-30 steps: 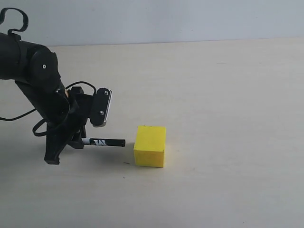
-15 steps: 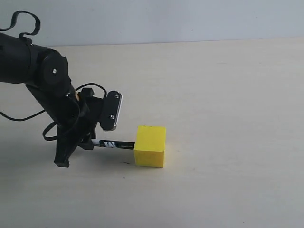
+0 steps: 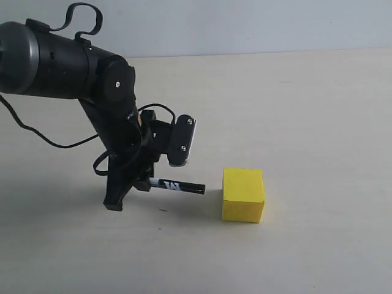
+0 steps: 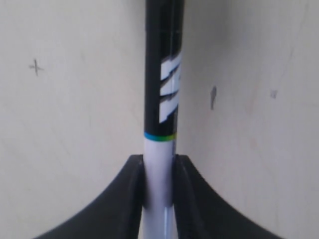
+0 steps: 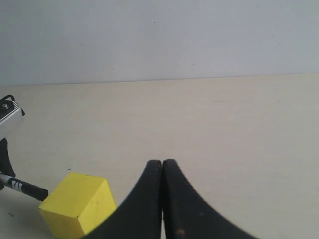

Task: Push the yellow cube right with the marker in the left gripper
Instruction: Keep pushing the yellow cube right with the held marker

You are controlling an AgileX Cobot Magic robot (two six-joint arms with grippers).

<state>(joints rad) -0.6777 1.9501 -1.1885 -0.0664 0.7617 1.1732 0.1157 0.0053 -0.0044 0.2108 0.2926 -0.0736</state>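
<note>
The yellow cube (image 3: 243,195) sits on the pale table, right of the black left arm. My left gripper (image 3: 146,182) is shut on the marker (image 3: 179,186), which lies nearly level and points right at the cube. A small gap separates the marker's black tip from the cube's left face. In the left wrist view the gripper (image 4: 159,160) pinches the white barrel of the marker (image 4: 163,89); the cube is out of that view. My right gripper (image 5: 162,162) is shut and empty, hovering apart from the cube (image 5: 75,201), with the marker (image 5: 27,189) beyond it.
The table (image 3: 306,122) runs back to a grey-white wall (image 3: 245,24). The silver-grey camera block (image 3: 182,142) on the left wrist hangs above the marker. A small dark mark (image 3: 162,210) is on the tabletop below the marker.
The left arm has swept right with the marker, and the cube has slid right by about its own width. The tip touched the cube half a second ago and now stands slightly off it.
</note>
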